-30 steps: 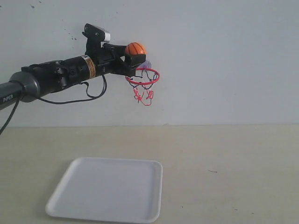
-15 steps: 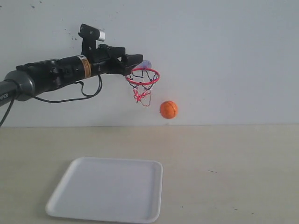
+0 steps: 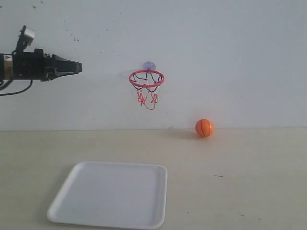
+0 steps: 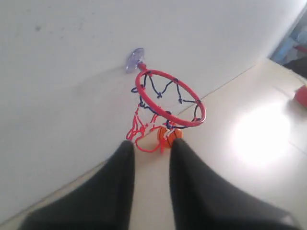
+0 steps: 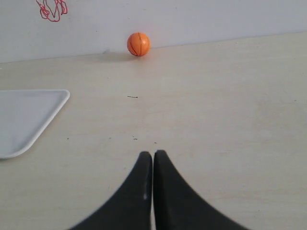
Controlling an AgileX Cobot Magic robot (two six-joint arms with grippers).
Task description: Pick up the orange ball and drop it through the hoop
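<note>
The orange ball (image 3: 204,128) lies on the table by the back wall, down and to the right of the hoop (image 3: 146,79). The red ring with its red-and-black net hangs from a light purple suction cup (image 3: 149,65) on the wall. My left gripper (image 3: 76,67) is open and empty, high up and well to the left of the hoop. Its wrist view looks past the fingertips (image 4: 180,146) at the hoop (image 4: 170,98), with the ball (image 4: 170,135) seen through the net. My right gripper (image 5: 153,155) is shut, low over the table; the ball (image 5: 138,44) lies far ahead of it.
A white tray (image 3: 111,194) lies on the front left of the table, and its corner (image 5: 29,117) shows in the right wrist view. The white wall stands right behind the hoop and ball.
The left gripper let go of the ball above the hoop. The ball fell, moved right and now lies on the table by the wall. The left arm has pulled back to the left.
</note>
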